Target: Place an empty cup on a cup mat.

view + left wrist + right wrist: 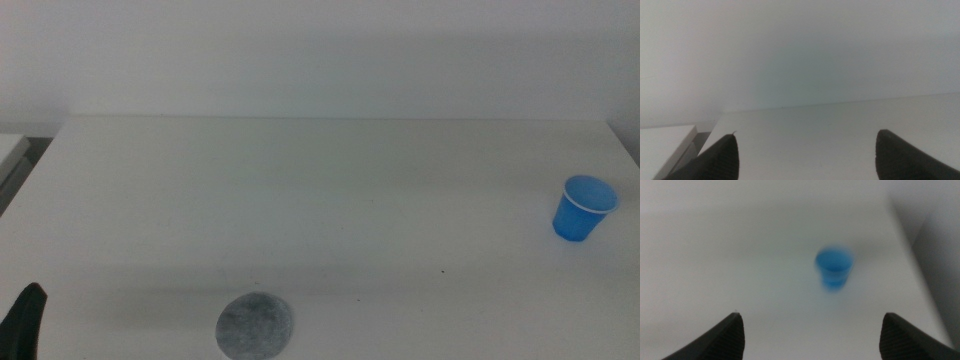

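The table carries a mat at its near edge and the cup upright, well apart toward the right edge. Right gripper, spread wide, faces the cup from a distance; left gripper, also spread, holds nothing.

Upright blue cup, seemingly empty, well apart from grey cup mat

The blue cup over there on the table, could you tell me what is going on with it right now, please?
Nothing is holding it yet. The cup stands upright near the table's right edge, far from the cup mat, which lies bare at the front. The right gripper is open and faces the cup from a distance; it does not show in the middle view. The left gripper, also open, waits at the front left corner.
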